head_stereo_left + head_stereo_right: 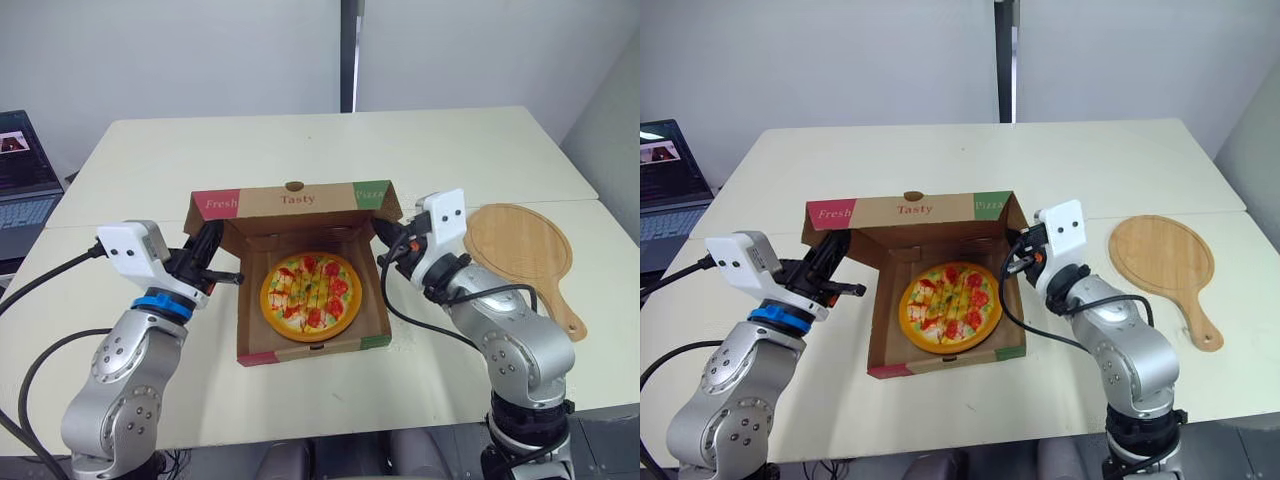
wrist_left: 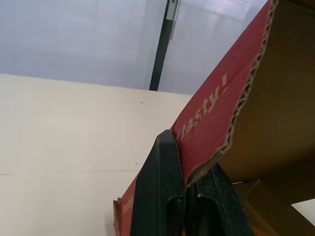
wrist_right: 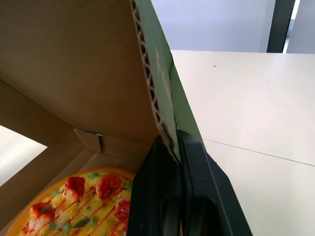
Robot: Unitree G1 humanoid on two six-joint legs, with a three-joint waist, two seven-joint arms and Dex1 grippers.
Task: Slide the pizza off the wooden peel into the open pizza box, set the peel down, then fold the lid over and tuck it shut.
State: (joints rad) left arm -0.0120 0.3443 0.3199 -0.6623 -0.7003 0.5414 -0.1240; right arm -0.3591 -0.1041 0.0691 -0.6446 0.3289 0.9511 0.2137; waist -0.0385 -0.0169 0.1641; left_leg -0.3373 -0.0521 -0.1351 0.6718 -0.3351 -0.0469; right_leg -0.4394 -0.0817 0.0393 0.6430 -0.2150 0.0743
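Note:
The pizza (image 1: pixel 311 295) lies flat inside the cardboard pizza box (image 1: pixel 312 347) at the middle of the table. The lid (image 1: pixel 292 199), printed "Tasty", stands raised and tilted forward over the box. My left gripper (image 1: pixel 212 243) is shut on the lid's left edge; the left wrist view has its fingers (image 2: pixel 162 196) pinching the red corrugated edge. My right gripper (image 1: pixel 386 238) is shut on the lid's right edge, whose green side (image 3: pixel 165 93) sits between the fingers (image 3: pixel 157 196). The wooden peel (image 1: pixel 522 250) lies flat to the right of the box.
A laptop (image 1: pixel 22 190) sits at the far left, off the table edge. A seam (image 1: pixel 590 200) runs between two joined tables behind the box. Bare tabletop extends behind and in front of the box.

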